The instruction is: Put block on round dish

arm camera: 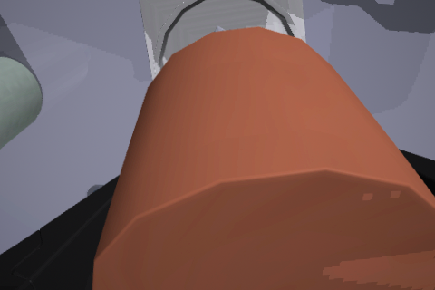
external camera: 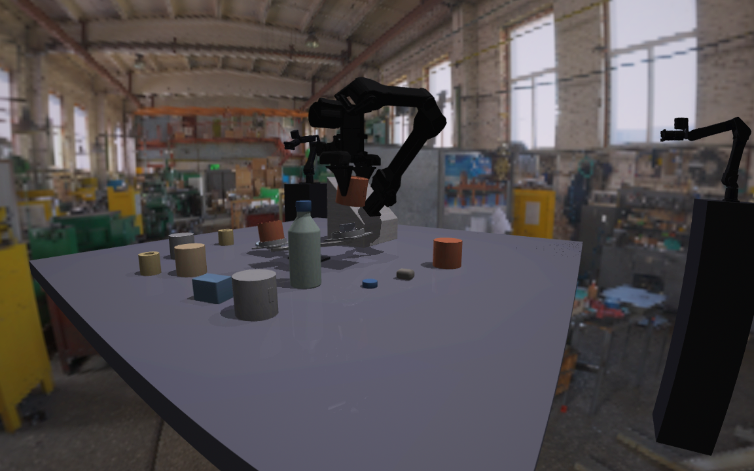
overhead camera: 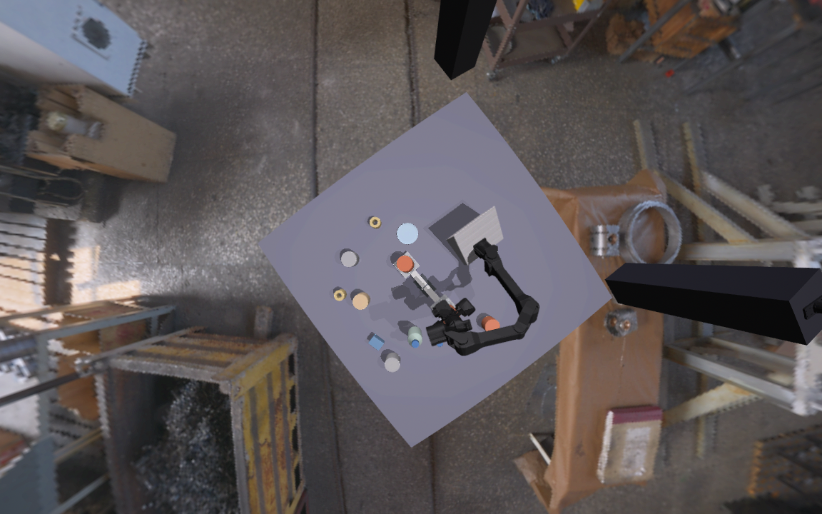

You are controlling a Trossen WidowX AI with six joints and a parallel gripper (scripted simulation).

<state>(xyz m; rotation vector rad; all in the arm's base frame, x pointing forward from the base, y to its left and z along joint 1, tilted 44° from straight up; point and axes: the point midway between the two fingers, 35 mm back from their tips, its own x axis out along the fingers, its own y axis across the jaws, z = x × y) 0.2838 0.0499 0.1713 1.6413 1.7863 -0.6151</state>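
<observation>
Between the balance [overhead camera: 424, 285] [external camera: 341, 239] [arm camera: 168, 2] and the raised orange cup [external camera: 351, 191] [arm camera: 254, 122] is a gap of air (probably narrow, though height is hard to judge). The other orange cup [overhead camera: 404, 263] [external camera: 270, 231] blocks the balance's far end, just before the pale blue dish [overhead camera: 407, 233]. A tall green bottle [overhead camera: 414, 335] [external camera: 304, 252] [arm camera: 15, 100] obstructs beside the balance's near end. A passage separates the balance from the grey stand [overhead camera: 477, 233].

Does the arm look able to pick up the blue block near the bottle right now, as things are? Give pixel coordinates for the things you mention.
Probably not yet: its gripper [overhead camera: 451, 308] [external camera: 354, 186] is closed on an orange cup [external camera: 352, 191] [arm camera: 263, 113], and the bottle [overhead camera: 415, 335] [external camera: 304, 252] stands between it and the blue block [overhead camera: 375, 342] [external camera: 211, 288].
</observation>
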